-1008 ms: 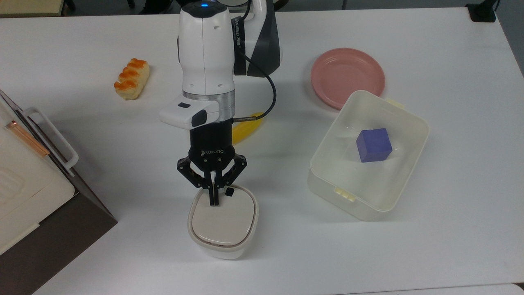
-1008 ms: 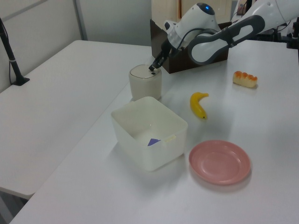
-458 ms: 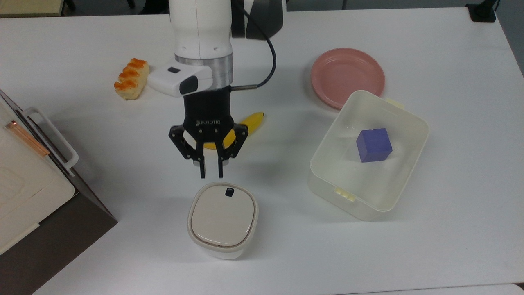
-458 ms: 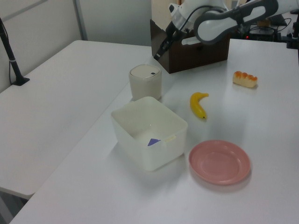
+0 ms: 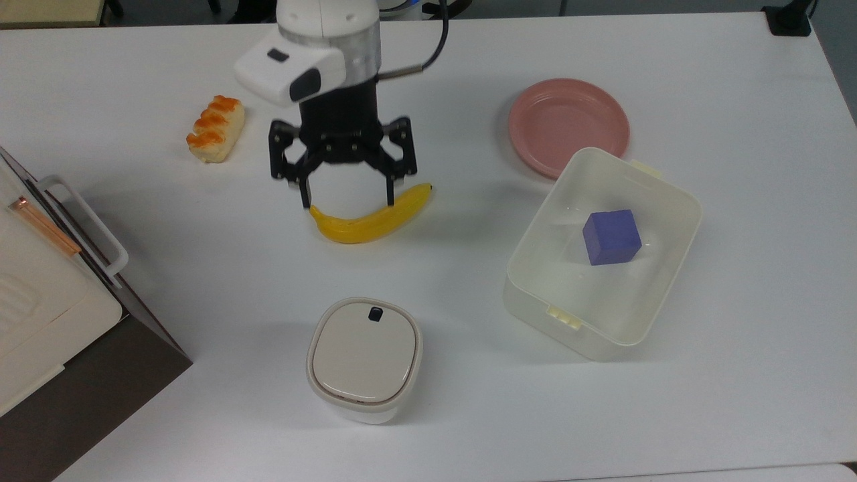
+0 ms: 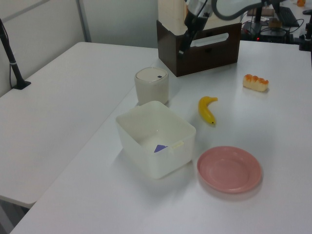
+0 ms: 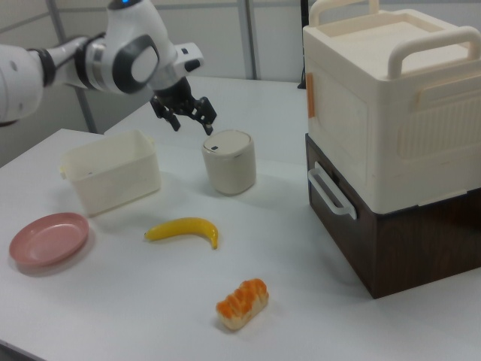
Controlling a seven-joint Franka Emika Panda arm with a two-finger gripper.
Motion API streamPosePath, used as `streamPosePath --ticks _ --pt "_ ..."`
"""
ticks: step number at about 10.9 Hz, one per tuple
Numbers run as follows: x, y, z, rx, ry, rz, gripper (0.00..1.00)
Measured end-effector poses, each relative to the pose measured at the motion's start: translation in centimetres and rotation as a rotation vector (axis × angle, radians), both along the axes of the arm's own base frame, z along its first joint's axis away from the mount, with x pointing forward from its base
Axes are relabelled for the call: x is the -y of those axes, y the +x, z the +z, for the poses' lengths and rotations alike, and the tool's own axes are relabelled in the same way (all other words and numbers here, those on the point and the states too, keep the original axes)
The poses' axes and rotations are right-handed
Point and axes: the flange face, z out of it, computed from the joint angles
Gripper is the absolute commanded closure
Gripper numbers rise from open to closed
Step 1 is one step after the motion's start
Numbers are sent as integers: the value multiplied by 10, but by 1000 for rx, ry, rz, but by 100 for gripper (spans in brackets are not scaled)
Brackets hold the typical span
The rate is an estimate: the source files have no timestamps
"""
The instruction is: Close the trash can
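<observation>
Trash can [image 5: 365, 358]: lid down flat, standing alone on the white table [image 5: 736, 100]; your gripper [image 5: 348, 194] hangs released, well apart from it.
Your top view gives the lid's dark button [image 5: 375, 313], the purple cube [image 5: 611, 236] in the tub [image 5: 669, 281] and the banana [image 5: 368, 221] under the spread fingers; your right view gives the appliance's [image 7: 391, 150] handles and full height. You have no legible writing.
</observation>
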Motion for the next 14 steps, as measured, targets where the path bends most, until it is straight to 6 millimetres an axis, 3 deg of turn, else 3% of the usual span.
streamPosePath --ticks 3,6,9,14 --pt "-8 -34 36 -123 12 -24 0" --pt "8 -74 74 -241 14 -58 0" --pt "19 -98 114 -289 17 -77 0" --pt "26 -104 126 -276 18 -89 0"
